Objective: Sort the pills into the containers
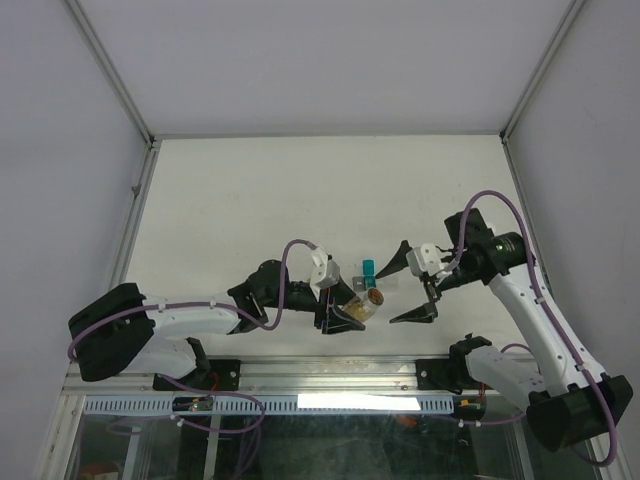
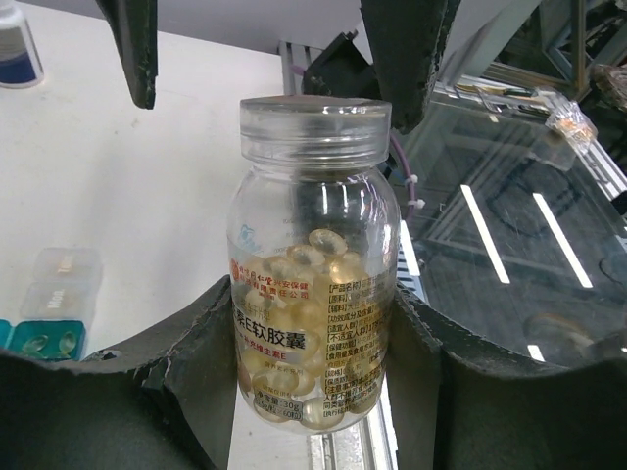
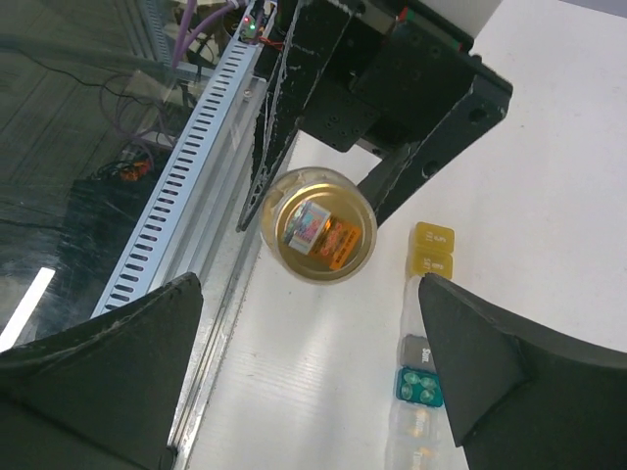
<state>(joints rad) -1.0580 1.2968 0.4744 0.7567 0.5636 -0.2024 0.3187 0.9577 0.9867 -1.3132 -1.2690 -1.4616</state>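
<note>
Light is even and diffuse from overhead. The table (image 1: 300, 190) is bright white, nearly washed out, with only faint soft shadows under the arms. A hard bright strip (image 1: 350, 402) shows at the near edge. Left wrist view: the bottle (image 2: 313, 274) is sharp, with thin vertical glare streaks on its shoulder. Lamp strips mirror in the glass (image 2: 509, 235) to its right. The left fingers (image 2: 98, 411) are near black, detail lost. Right wrist view: the right fingers (image 3: 88, 382) are dark and soft, and the glass side is dim.

The far half of the table (image 1: 320, 190) lies open. Near the front middle, the bottle (image 1: 366, 303), pill boxes (image 1: 368, 268), left gripper (image 1: 350, 311) and right gripper (image 1: 388, 296) crowd together.
</note>
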